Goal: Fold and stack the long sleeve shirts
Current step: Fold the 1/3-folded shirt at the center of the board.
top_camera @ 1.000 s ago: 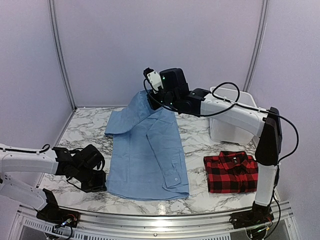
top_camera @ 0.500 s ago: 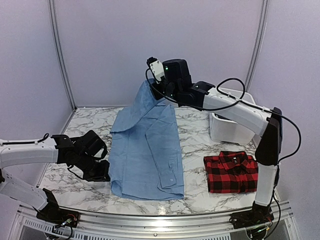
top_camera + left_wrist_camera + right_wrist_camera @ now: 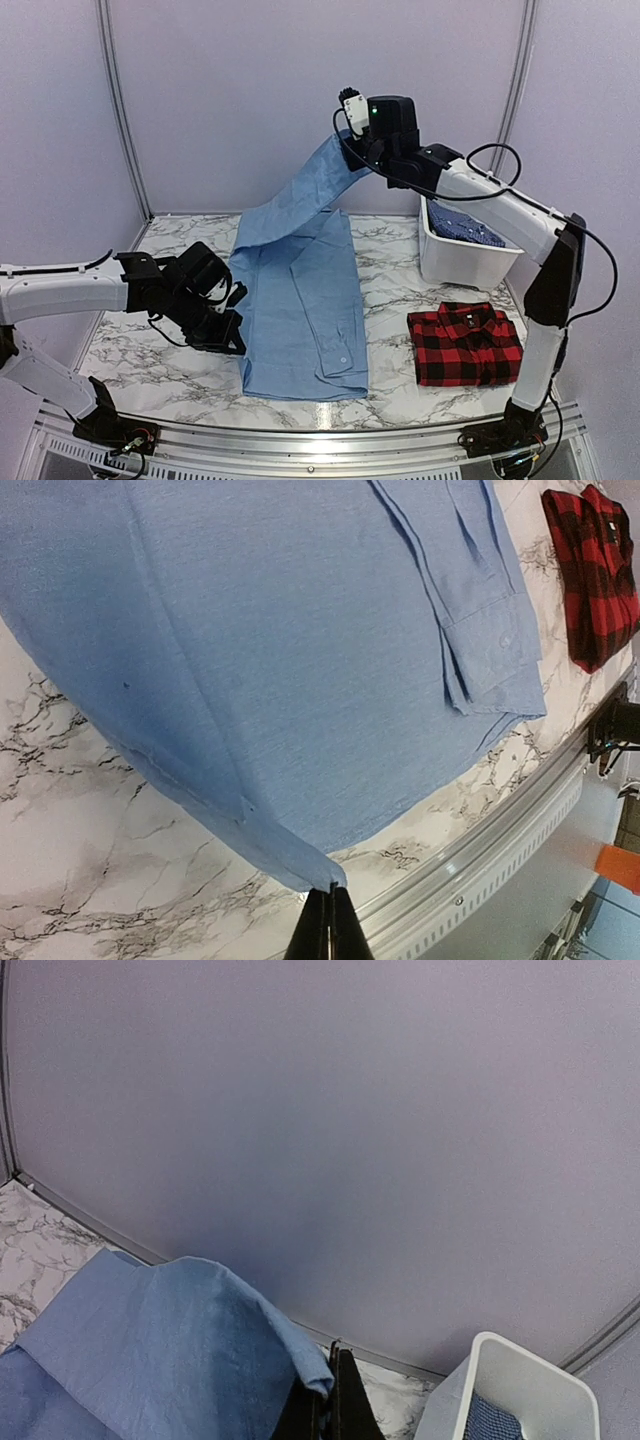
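Note:
The light blue shirt (image 3: 305, 290) lies along the middle of the table, its far part pulled up off the surface. My right gripper (image 3: 352, 158) is shut on its far upper edge (image 3: 320, 1375) and holds it high near the back wall. My left gripper (image 3: 236, 340) is shut on the shirt's near left corner (image 3: 325, 873), low by the table. The red-and-black plaid shirt (image 3: 465, 343) lies folded at the right front; it also shows in the left wrist view (image 3: 590, 565). The darker blue patterned shirt (image 3: 468, 227) lies in the bin.
A white plastic bin (image 3: 455, 265) stands at the back right, seen too in the right wrist view (image 3: 520, 1380). A metal rail (image 3: 320, 440) runs along the table's front edge. The booth's back wall (image 3: 300, 90) is close behind the raised cloth.
My right gripper has risen and moved right, lifting the shirt's far edge higher. My left gripper has moved right with the near left corner, and the shirt now looks narrower.

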### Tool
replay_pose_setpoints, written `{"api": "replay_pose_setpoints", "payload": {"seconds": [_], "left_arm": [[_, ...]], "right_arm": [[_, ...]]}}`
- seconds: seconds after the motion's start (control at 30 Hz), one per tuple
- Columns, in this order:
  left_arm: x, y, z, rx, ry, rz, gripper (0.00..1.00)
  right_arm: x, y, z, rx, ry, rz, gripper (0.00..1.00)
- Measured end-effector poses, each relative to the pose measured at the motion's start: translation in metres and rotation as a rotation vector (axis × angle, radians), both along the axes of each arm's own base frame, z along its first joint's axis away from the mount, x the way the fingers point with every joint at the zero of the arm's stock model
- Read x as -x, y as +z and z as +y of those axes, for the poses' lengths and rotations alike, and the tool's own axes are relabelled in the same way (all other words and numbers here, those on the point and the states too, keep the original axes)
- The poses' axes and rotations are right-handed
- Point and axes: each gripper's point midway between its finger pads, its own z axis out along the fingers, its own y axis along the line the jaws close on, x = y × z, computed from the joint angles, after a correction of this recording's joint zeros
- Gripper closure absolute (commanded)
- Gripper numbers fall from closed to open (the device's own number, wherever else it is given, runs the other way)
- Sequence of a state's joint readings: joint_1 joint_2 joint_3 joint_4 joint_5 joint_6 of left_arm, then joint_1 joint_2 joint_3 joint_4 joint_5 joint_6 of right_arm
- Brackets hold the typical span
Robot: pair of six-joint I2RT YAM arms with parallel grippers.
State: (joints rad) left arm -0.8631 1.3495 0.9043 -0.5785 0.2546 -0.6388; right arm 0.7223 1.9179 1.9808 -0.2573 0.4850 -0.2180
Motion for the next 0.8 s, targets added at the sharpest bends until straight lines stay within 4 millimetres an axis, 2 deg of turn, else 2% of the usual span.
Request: {"api": "replay_pose_setpoints", "payload": {"seconds": [0.17, 0.27, 0.37, 0.67, 0.8], "left_arm": [[0.005, 0.01, -0.009, 0.048, -0.073, 0.001, 1.0], [0.009, 0.016, -0.015, 0.078, -0.116, 0.004, 1.0], [0.011, 0.019, -0.021, 0.098, -0.155, 0.013, 1.0], [0.01, -0.002, -0.05, 0.069, -0.253, 0.075, 1.0], [0.01, -0.018, -0.059, 0.054, -0.277, 0.11, 1.0]], "right_arm": [[0.003, 0.02, -0.022, -0.019, -0.04, -0.029, 1.0], [0.005, 0.023, -0.028, -0.017, -0.054, -0.035, 1.0], [0.005, 0.018, -0.032, 0.001, -0.067, -0.03, 1.0], [0.009, -0.004, -0.045, 0.047, -0.101, 0.006, 1.0], [0.013, -0.002, -0.053, 0.046, -0.112, 0.005, 1.0]]}}
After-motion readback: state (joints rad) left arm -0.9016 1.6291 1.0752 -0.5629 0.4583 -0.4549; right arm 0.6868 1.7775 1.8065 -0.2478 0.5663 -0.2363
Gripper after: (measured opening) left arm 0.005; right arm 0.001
